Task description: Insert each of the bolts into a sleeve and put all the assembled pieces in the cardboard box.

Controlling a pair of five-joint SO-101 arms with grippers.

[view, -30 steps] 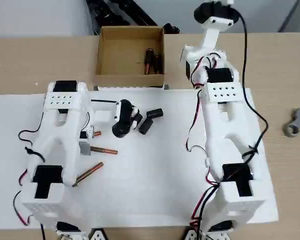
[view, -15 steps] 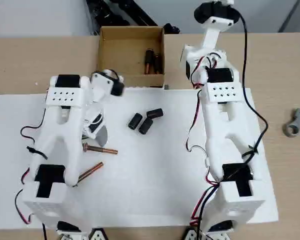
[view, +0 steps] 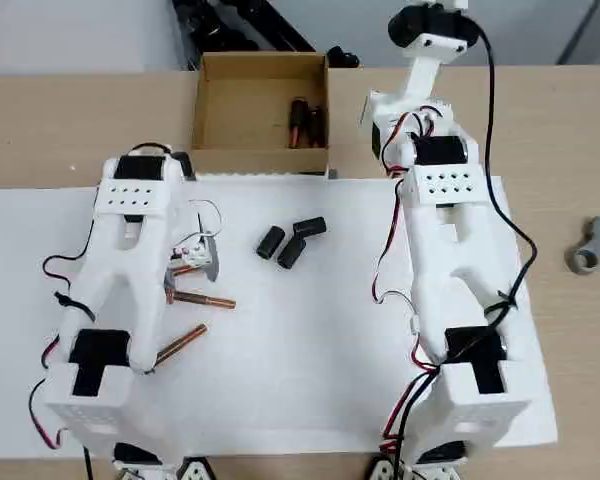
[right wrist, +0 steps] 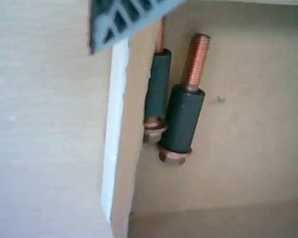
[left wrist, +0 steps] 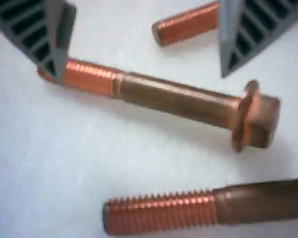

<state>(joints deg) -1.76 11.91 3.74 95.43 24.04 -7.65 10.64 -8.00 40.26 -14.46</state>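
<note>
Three copper bolts lie on the white mat beside the left arm. My left gripper (left wrist: 141,74) (view: 195,262) hangs open just above them, straddling the middle bolt (left wrist: 179,101) (view: 206,299). A second bolt (left wrist: 188,22) lies past the grey fingers (left wrist: 44,29), and a third bolt (left wrist: 203,210) (view: 177,345) lies nearer the arm's base. Three black sleeves (view: 270,241) (view: 292,252) (view: 310,227) sit loose mid-mat. The cardboard box (view: 220,110) holds two assembled pieces (view: 305,122) (right wrist: 181,114) (right wrist: 156,91). My right gripper (view: 378,112) is beside the box's right wall (right wrist: 139,129).
The white mat (view: 310,380) covers the table between the arms. A grey part (view: 592,243) lies on the bare wood at the far right. Dark equipment stands behind the box.
My left wrist has swung from beside the sleeves, up and back to the left, while the gripper stayed by the bolts. The third sleeve now shows. The right arm has kept still.
</note>
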